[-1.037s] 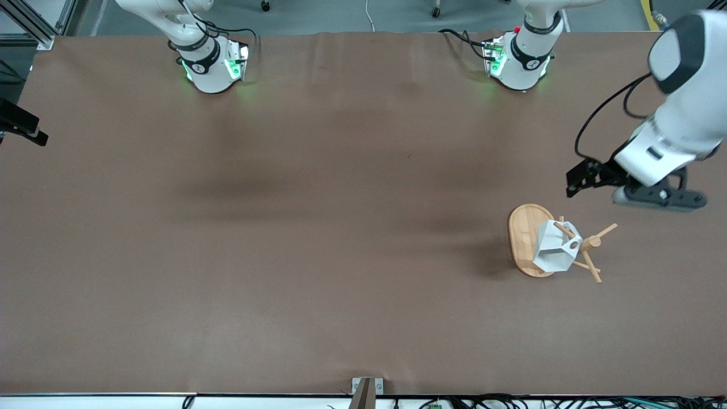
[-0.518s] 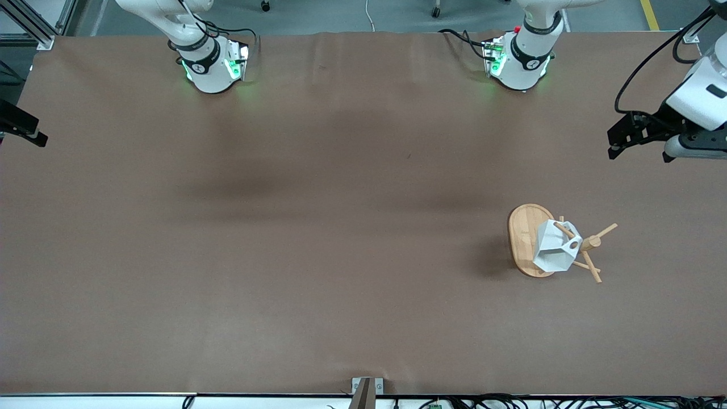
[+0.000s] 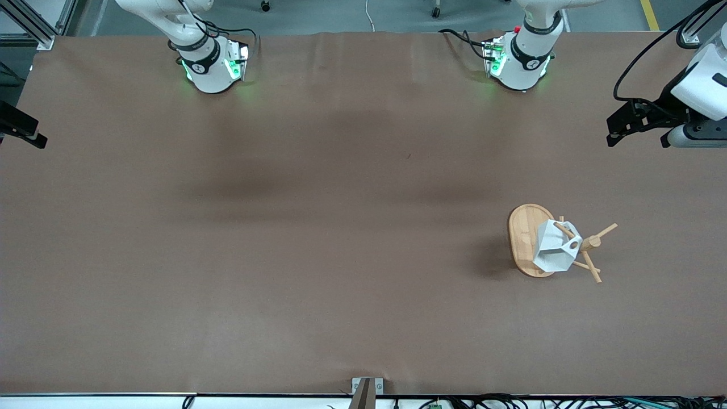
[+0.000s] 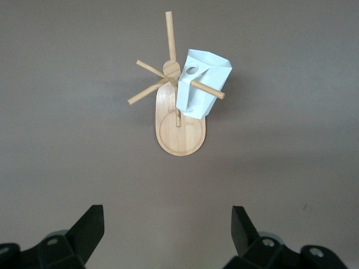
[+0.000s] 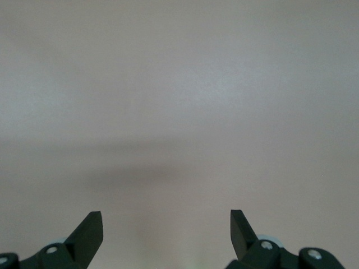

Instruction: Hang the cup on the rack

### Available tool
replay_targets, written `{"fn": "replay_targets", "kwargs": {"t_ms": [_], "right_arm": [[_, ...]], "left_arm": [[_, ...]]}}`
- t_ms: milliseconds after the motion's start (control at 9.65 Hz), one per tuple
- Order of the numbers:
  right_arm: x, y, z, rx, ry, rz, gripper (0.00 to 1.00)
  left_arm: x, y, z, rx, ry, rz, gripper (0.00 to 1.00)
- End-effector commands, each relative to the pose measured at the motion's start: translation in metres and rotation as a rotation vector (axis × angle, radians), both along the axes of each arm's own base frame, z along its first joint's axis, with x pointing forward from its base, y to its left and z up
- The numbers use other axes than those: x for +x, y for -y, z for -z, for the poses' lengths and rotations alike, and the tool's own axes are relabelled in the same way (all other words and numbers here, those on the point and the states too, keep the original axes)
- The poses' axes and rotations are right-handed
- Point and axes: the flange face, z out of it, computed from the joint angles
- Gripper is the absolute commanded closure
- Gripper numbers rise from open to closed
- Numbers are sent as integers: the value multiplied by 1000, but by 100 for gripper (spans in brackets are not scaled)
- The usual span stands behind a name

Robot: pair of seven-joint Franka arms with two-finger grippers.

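Observation:
The white faceted cup (image 3: 554, 249) hangs on a peg of the bamboo rack (image 3: 521, 238), close to its central post. The rack stands upright on the brown table, toward the left arm's end. In the left wrist view the cup (image 4: 201, 84) and the rack (image 4: 180, 134) show some way from my left gripper (image 4: 167, 216), which is open and empty. In the front view the left gripper (image 3: 690, 138) is up in the air over the table's edge at the left arm's end, well away from the rack. My right gripper (image 5: 166, 219) is open and empty over bare table; its fingers show at the left edge of the front view.
The brown table cover (image 3: 318, 227) has nothing else on it. My black right gripper juts in at the right arm's end. A small metal bracket (image 3: 366, 388) sits at the table edge nearest the front camera.
My left arm has drawn back from beside the rack toward the table's edge at its own end. The cup stays on the peg. The right arm has not moved.

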Motion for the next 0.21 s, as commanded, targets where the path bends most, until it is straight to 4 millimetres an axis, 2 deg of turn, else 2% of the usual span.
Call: {"fn": "replay_targets", "kwargs": {"t_ms": [0,104], "right_arm": [[0,1,3,5,2,16,0],[0,1,3,5,2,16,0]], "left_arm": [[4,4,12,-12,-41,-7,0],[3,4,10,-12,-40,-6,0]]}}
